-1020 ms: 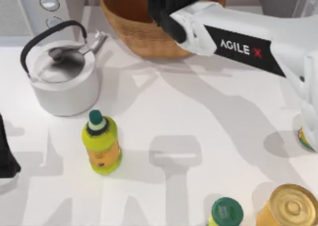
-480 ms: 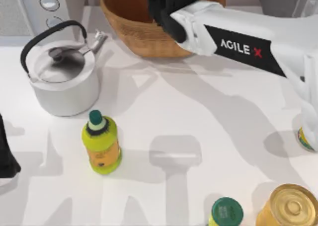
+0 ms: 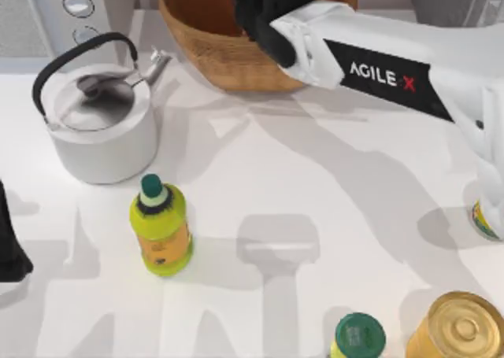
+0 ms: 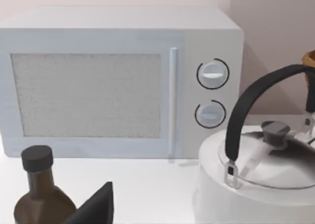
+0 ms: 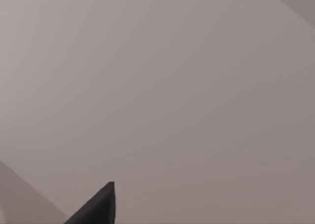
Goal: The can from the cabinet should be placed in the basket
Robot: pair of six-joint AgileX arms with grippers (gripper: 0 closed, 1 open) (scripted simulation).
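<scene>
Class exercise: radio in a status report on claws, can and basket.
Right claw over the basket, fingers hidden. Left arm parked at table's left edge. Can not seen. Kettle stands left of basket, apart.

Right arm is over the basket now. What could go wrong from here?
1. The right claw sits above the basket, but the arm hides the can, so whether it lands inside cannot be checked.
2. Pulling back low, the arm may clip the basket's near rim and shove it.
3. The kettle stands close beside the basket; a shifted basket could knock its spout.
</scene>
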